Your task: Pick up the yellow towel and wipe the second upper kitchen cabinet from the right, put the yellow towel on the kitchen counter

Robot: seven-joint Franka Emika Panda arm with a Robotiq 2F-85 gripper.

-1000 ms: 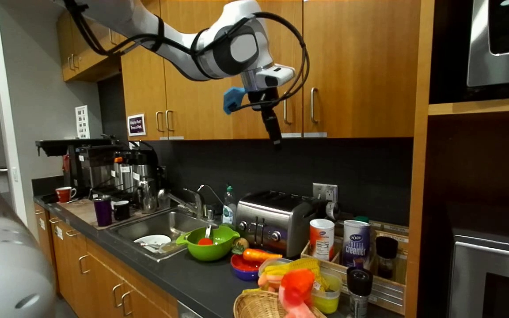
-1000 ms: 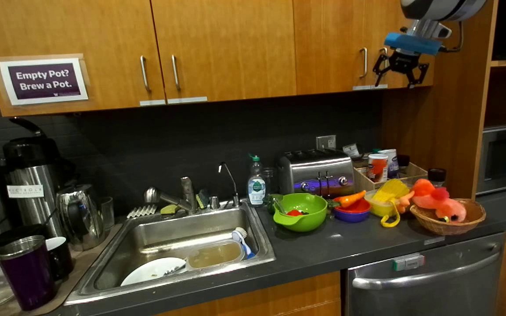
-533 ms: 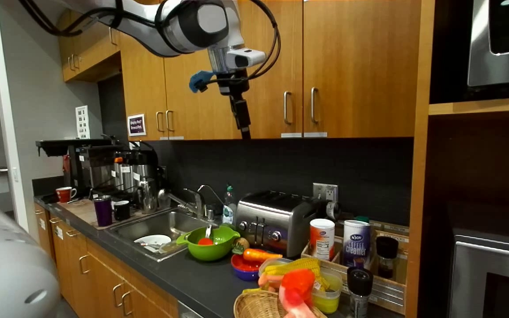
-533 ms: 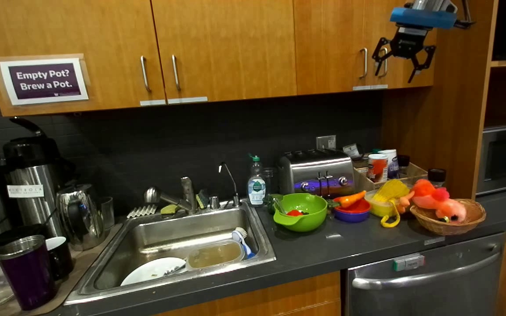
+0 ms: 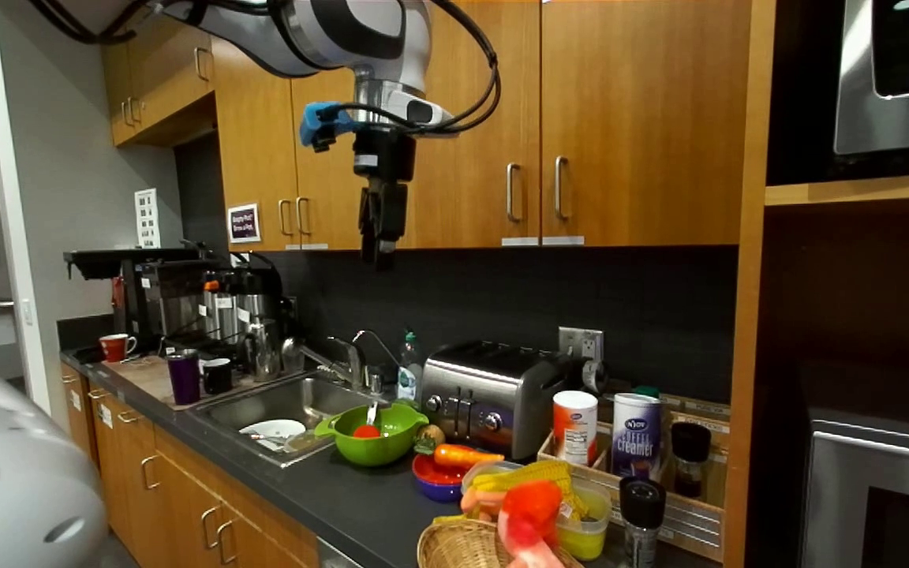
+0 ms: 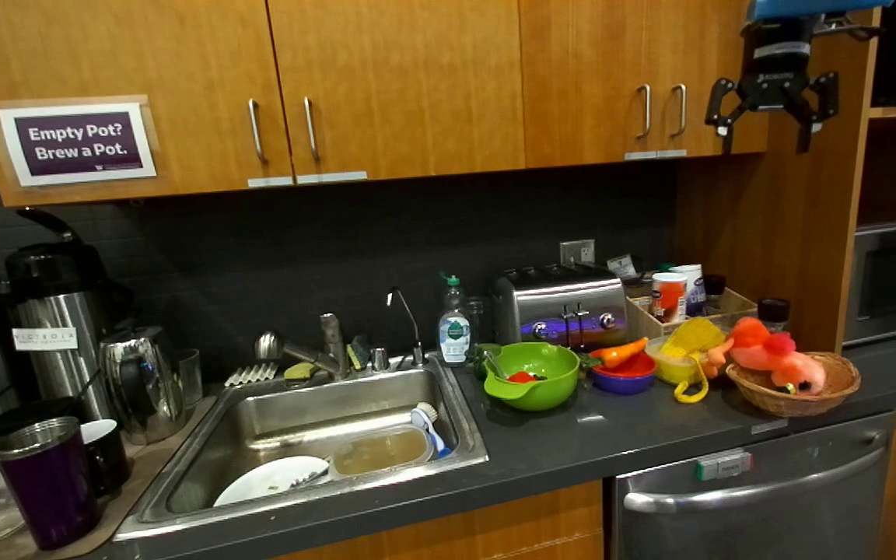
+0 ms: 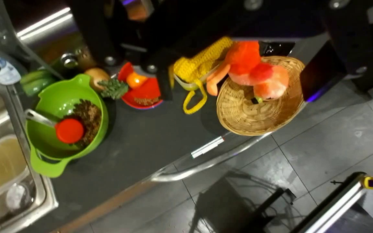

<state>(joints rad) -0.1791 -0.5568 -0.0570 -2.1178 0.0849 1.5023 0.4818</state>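
Yellow knitted towel point(image 6: 691, 341) lies partly in the plastic tub point(image 6: 670, 372) on the counter point(image 6: 557, 435), its loop point(image 6: 691, 399) hanging over the near side, between the red bowl point(image 6: 635, 367) at left and the wicker basket point(image 6: 825, 397) at right. High above hangs the gripper point(image 6: 764, 142), jaws parted wide

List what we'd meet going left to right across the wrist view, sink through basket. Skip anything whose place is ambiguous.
sink → green bowl → red bowl → yellow towel → wicker basket
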